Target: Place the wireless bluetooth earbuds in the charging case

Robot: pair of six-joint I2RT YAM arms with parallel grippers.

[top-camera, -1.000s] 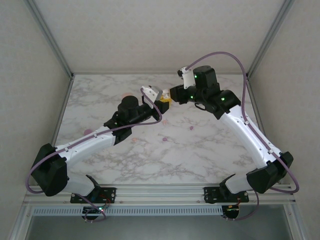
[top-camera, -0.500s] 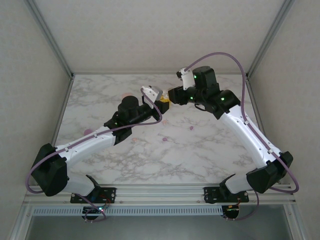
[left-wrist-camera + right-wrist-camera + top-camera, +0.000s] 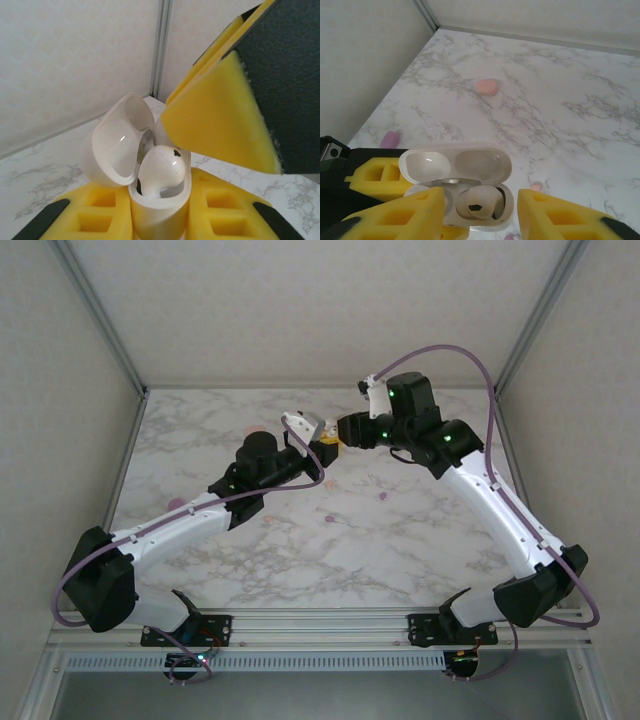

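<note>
**Marble table, case held aloft — one earbud in, hardly a stir since**

On the near half of the table point(image 3: 400, 550) lie two tiny pink pieces point(image 3: 328, 518), probably earbuds waiting their turn, with a purple piece point(image 3: 176, 505) off to the left.

Farther in, the left claw point(image 3: 318, 435) is clamped on the white charging case point(image 3: 160, 205), holding it above the table with the lid open. A white earbud point(image 3: 160, 170) rests in one well, sitting a little proud. The neighbouring well looks empty, though a finger partly hides it.

The right claw point(image 3: 480, 212) is part open, its pads at the mouth of the case, and grips nothing. Over the last second it has opened further at the case mouth, and the left arm has kept still. So this earbud looks delivered and let go, perhaps needing a press.

Beyond lies a pink piece point(image 3: 254, 430).
</note>
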